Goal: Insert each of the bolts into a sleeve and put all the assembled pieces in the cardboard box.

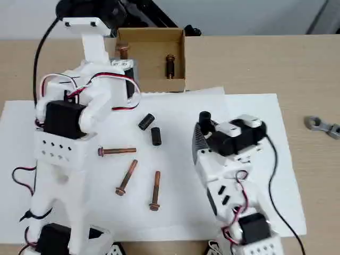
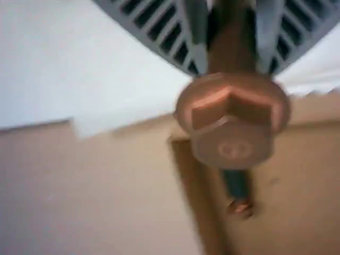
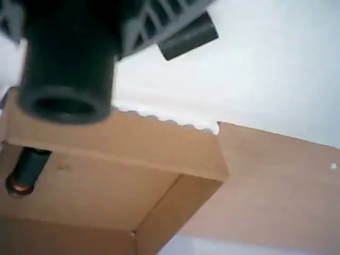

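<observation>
Cardboard box holds one assembled piece; my left gripper clamps a bolt, right gripper a sleeve; three loose bolts wait.

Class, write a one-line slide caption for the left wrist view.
Left pincer grips a copper bolt above the cardboard box holding one assembled piece.

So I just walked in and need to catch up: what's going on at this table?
Two robot arms are pairing bolts with sleeves. The left jaws are shut on a copper hex-head bolt at the brown cardboard box, which holds one assembled piece. The right jaws grip a black cylindrical sleeve above the white paper sheet. Three more copper bolts and two black sleeves lie loose on it.
</observation>
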